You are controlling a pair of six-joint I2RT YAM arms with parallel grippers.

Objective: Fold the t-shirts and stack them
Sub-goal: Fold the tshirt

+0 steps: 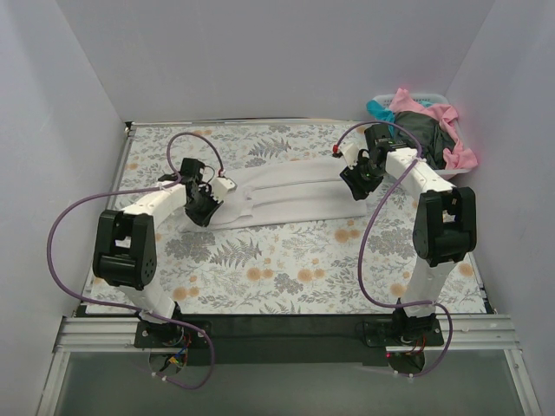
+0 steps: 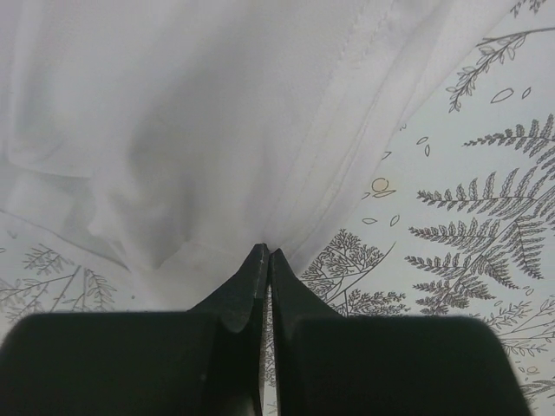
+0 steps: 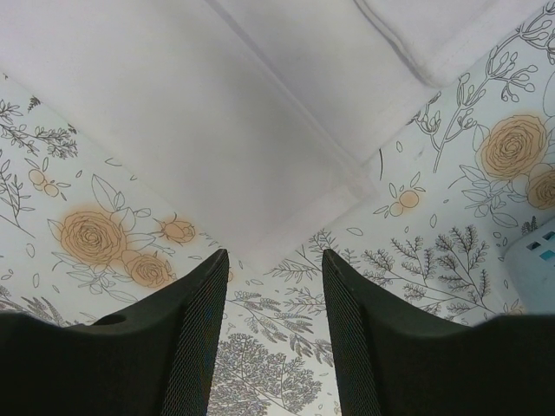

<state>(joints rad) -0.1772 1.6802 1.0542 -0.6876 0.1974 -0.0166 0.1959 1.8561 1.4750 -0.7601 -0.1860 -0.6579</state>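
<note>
Printed sheet (image 1: 286,277) is bearing the white t-shirt (image 1: 286,195) mid-fold: left gripper (image 2: 263,253) is pinching its edge; right gripper (image 3: 276,256), gaping, probably must clamp the corner next.

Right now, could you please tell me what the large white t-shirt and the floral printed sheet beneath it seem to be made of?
Large white t-shirt: soft matte cloth, likely cotton; it creases and shows stitched hems. Floral printed sheet: thin matte fabric, apparently; lies flat.

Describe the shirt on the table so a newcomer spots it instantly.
On the flowered sheet, mid-table, lies a white t-shirt. It alone is plain white and partly folded; the pink, teal and dark shirts are heaped in the basket at back right.
</note>
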